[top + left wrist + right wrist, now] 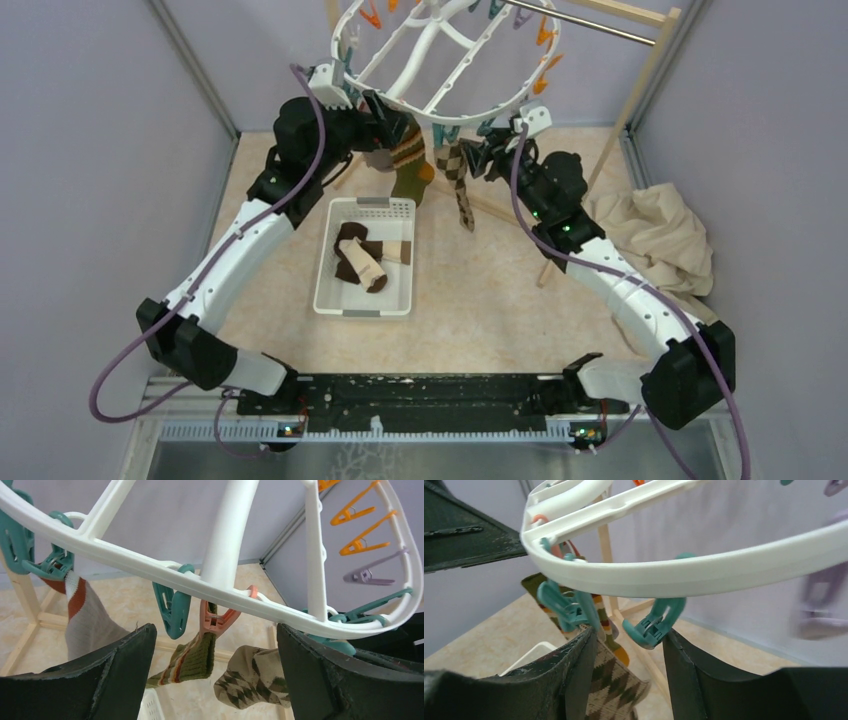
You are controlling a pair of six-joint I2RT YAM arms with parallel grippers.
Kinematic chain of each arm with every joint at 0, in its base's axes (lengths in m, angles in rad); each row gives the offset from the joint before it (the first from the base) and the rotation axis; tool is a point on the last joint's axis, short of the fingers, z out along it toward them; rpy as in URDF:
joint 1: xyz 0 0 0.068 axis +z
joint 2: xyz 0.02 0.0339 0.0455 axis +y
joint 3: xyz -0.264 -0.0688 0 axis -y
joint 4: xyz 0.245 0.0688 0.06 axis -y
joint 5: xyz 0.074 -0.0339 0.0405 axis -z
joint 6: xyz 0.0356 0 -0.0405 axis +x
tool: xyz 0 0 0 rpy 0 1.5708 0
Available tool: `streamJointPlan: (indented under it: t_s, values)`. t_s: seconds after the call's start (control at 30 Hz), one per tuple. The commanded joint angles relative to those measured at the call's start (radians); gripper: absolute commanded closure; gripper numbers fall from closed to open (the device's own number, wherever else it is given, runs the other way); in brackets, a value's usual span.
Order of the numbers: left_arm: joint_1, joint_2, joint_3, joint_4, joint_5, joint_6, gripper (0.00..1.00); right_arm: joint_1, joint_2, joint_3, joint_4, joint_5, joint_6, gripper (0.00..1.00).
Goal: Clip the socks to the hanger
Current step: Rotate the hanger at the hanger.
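The white hanger (440,60) hangs at the back, and both grippers are raised to its near rim. A green-orange striped sock (410,165) and a brown-cream argyle sock (462,190) hang from it. In the left wrist view the striped sock (195,660) is held by an orange peg (217,620), with the argyle sock (252,680) beside it. My left gripper (215,627) is wide open just below the rim (150,570), holding nothing. My right gripper (630,632) is open, a free teal peg (654,625) between its fingers close to the right one, the argyle sock (616,680) below.
A white basket (325,270) in the middle of the table holds brown-and-cream socks (360,258). A beige cloth (655,235) lies at the right by the wooden rack (640,90). A grey-and-rust sock (82,615) hangs from a teal peg (55,562).
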Motion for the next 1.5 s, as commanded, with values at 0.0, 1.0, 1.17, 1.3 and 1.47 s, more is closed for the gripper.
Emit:
streamJointPlan:
  t_s: [0.0, 1.0, 1.17, 1.3, 1.47]
  values:
    - [-0.023, -0.062, 0.023, -0.005, 0.031, 0.012, 0.05, 0.057, -0.028, -0.016, 0.072, -0.016, -0.004, 0.48]
    - [-0.058, -0.092, 0.054, -0.036, 0.006, 0.029, 0.05, 0.151, 0.143, 0.038, 0.162, -0.115, 0.017, 0.61]
    - [-0.058, -0.09, 0.05, -0.036, 0.015, 0.02, 0.05, 0.208, 0.16, 0.06, 0.17, -0.129, 0.023, 0.7]
    - [-0.061, -0.109, 0.048, -0.036, 0.009, 0.02, 0.05, 0.254, 0.201, 0.103, 0.168, -0.125, 0.012, 0.7]
    - [-0.066, -0.127, 0.041, -0.035, 0.005, 0.02, 0.05, 0.322, 0.276, 0.185, 0.158, -0.115, -0.009, 0.67]
